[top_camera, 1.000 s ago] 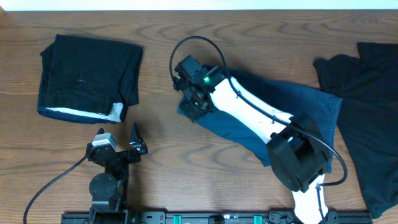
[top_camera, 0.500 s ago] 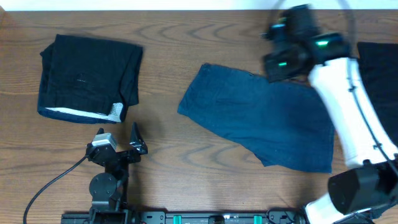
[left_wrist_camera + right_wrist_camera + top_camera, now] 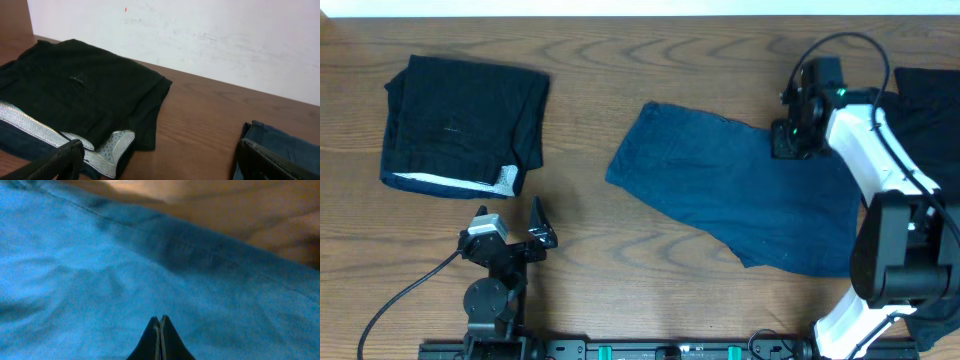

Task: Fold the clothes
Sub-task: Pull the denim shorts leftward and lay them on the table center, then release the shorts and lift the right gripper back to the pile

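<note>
Overhead, the wide navy-blue denim-like garment (image 3: pixel 740 200) is seen spread flat on the brown wooden table (image 3: pixel 620 60), right of centre. The right gripper (image 3: pixel 786 142) is moving just above its far edge, left of the far right corner. Its jaws are shown pressed together tip to tip in the right wrist view, but whether cloth is pinched between them cannot be told.

For a clean fold, the corner should be gripped firmly at the hem and lifted just clear. It should then be carried straight across, so that edge is laid on edge. The left gripper (image 3: pixel 535 235) is parked near the front edge, jaws spread wide and nothing held.

A loose black garment (image 3: pixel 925 110) at the right edge is shown overhead only. The folded black garment with a white patterned edge (image 3: pixel 460 125), at far left, is rendered more closely by the left wrist view, where the weave of the band is visible. The denim's seam line beyond the fingertips is given by the right wrist view alone.
</note>
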`<state>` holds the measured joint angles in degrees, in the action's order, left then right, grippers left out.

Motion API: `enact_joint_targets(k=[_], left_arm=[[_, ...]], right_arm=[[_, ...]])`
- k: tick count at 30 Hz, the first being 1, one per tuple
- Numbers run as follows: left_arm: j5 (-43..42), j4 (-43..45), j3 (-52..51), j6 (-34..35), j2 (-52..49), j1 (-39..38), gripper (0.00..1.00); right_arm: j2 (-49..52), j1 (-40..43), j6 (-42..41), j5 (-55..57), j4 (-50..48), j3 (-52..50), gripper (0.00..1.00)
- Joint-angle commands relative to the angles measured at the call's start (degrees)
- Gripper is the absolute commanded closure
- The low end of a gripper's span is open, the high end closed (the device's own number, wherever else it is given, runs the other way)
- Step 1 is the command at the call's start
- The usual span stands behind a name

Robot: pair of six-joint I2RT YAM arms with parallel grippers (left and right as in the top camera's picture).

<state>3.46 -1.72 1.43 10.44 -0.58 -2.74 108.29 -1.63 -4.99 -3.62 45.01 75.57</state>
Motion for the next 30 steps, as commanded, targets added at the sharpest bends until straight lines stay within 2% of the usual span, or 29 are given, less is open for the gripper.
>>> enact_joint_targets(k=[1,6,9,13,16,24,30], left_arm=[[1.7,-2.08,-1.2,-0.79,0.35,-0.24,0.02],[1.7,-2.08,-1.2,-0.79,0.35,-0.24,0.02],[1.7,-2.08,-1.2,-0.79,0.35,-0.24,0.02],[1.7,-2.08,-1.2,-0.79,0.35,-0.24,0.02],[1.7,-2.08,-1.2,-0.76,0.35,-0.24,0.02],[1.7,-2.08,-1.2,-0.76,0.35,-0.24,0.02],[1.73,-2.08,-1.2,-0.79,0.35,-0.24,0.02]], right_arm=[[1.42,-0.61,-3.17,1.66,-5.07,-4.63,0.99],[3.93,-2.19,-5.55,1.29,-15.45,-11.02,0.99],[6.71,-3.69,-6.1,-3.43,-20.61,-12.79,0.99],[9.9,-6.82,-4.96,-8.79,-23.74,-12.79,0.99],[10.75,-9.57,-3.34,-8.13,-25.66,-12.74,0.99],[8.87,-8.28,-2.71,-5.64,-23.78,-9.84,0.99],[2.16,-2.43,1.95,-5.79,-12.83,-1.2,0.96]])
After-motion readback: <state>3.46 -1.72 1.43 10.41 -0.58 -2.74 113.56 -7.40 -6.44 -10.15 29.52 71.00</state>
